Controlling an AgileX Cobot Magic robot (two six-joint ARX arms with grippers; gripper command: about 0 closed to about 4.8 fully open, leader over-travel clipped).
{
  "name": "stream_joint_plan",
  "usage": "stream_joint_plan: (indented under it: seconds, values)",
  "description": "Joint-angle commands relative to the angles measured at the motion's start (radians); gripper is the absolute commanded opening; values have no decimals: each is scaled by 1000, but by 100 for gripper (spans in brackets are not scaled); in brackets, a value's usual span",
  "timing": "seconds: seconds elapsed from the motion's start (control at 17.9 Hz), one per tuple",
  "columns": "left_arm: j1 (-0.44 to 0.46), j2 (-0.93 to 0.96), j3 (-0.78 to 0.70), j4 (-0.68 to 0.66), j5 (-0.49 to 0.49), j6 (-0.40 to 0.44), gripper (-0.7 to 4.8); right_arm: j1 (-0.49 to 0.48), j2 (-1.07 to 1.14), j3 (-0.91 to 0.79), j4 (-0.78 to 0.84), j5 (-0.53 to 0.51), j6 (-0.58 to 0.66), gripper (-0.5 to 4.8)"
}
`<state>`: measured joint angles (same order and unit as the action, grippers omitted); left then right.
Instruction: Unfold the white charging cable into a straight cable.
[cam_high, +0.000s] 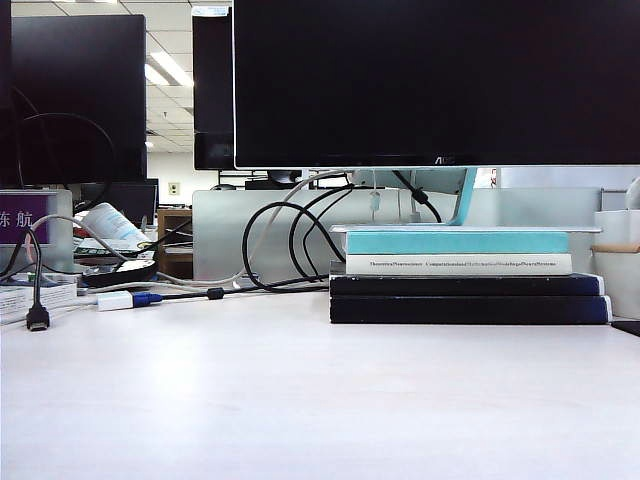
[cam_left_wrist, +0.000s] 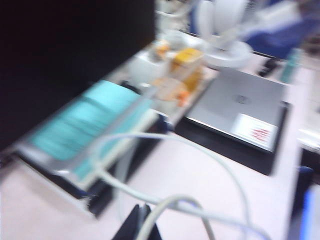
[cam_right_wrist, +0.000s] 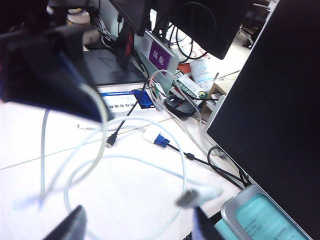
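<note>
The thin white charging cable (cam_right_wrist: 125, 162) is seen hanging in loose loops above the pale counter (cam_right_wrist: 30, 145), a metal-tipped plug (cam_right_wrist: 192, 197) dangling at one end; it is clamped in the closed left hand (cam_left_wrist: 141, 220), while the right hand (cam_right_wrist: 135, 225) is seen with its fingers well apart and nothing between them. To straighten it well, the free end should be caught by the right hand and the two hands drawn steadily apart, the loops kept clear of the white adapter block with a blue plug (cam_right_wrist: 155, 136). The left wrist view is blurred, the cable's other end cannot be made out, and neither hand nor cable is caught in the exterior view.

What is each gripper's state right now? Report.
Left gripper: closed on the white charging cable.
Right gripper: open, fingers spread wide, gripping nothing.
</note>
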<state>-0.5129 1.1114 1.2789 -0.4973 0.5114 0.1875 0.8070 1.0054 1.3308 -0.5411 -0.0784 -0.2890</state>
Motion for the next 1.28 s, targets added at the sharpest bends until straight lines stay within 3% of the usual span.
stream_joint_plan:
  seconds: [0.06, 0.11, 0.17, 0.34, 0.5, 0.67, 0.73, 0.84, 0.89, 1.01, 1.06, 1.17, 1.23, 1.28]
  values:
    - [-1, -30, 3, 4, 77, -11, -6, 2, -16, 5, -42, 33, 1, 276]
    - [-1, -41, 3, -19, 229, -10, -6, 2, -19, 5, -75, 55, 1, 276]
    - [-1, -53, 3, -25, 299, -25, -6, 1, -21, 5, -101, 106, -1, 276]
    - [-1, -90, 5, -33, 257, -40, -6, 1, -22, 5, -120, 192, -31, 276]
    - [-1, -121, 5, -1, 394, -49, -6, 1, -21, 5, -107, 152, -28, 275]
    - [-1, -122, 5, 6, 412, -73, -6, 2, -21, 5, -70, 36, -18, 275]
    - [-1, -123, 10, 77, 290, -107, -6, 2, -21, 5, -69, -76, 8, 275]
    - [0, -120, 27, 79, -220, -50, -6, 2, -21, 5, -104, -73, 9, 275]
    - [0, -113, 28, 49, -126, -35, -6, 2, -22, 5, -116, -73, 9, 275]
    - [0, -94, 28, -23, 220, -29, -6, 2, -22, 5, -141, -73, 8, 275]
    - [0, -81, 28, -60, 219, -18, -6, 2, -21, 5, -155, -73, 8, 275]
    - [-2, -79, 28, -21, -411, -5, -6, 1, -24, 5, -167, -70, 8, 275]
    - [-2, -79, 28, 6, -568, 18, -6, 1, -24, 5, -167, -70, 9, 275]
    - [-2, -80, 28, 32, -568, 24, -6, 2, -24, 5, -167, -70, 9, 275]
